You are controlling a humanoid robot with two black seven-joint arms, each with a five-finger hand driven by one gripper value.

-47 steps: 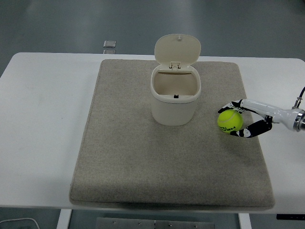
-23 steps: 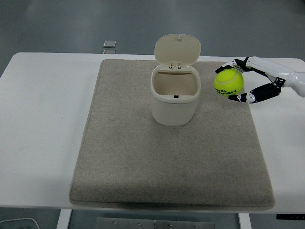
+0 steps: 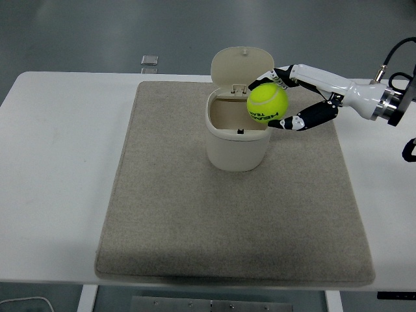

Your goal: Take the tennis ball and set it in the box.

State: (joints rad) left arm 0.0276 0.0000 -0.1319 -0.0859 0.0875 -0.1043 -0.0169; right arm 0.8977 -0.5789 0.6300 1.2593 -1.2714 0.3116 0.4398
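Looking from the near edge of the table (image 3: 52, 195) outward, I see nothing on the front half of the grey mat (image 3: 227, 221); everything that matters sits in its far half. A second ago the ball (image 3: 267, 104) lay on the mat at my right, with my fingers closing around it. Half a second ago I had it lifted and level with the box (image 3: 239, 130), but off to the side of it. Now my right hand (image 3: 292, 97) has carried it leftward, and the ball hangs at the right rim of the box's opening, partly over the inside and partly over the rim. My fingers are wrapped on it from above and below, so the grip is firm and the ball is clear of the mat and, as far as I can tell, not touching the box.

I judge the pick-up done and the carry nearly done. The ball is not yet centred over the opening; letting go here risks it clipping the rim and bouncing out. I think a little more travel to the left is needed before I loosen my fingers.

Behind the ball the lid (image 3: 242, 65) stands open and upright at the far side. Beyond the mat, a small grey object (image 3: 149, 60) sits past the table's far edge. My left arm does not show.
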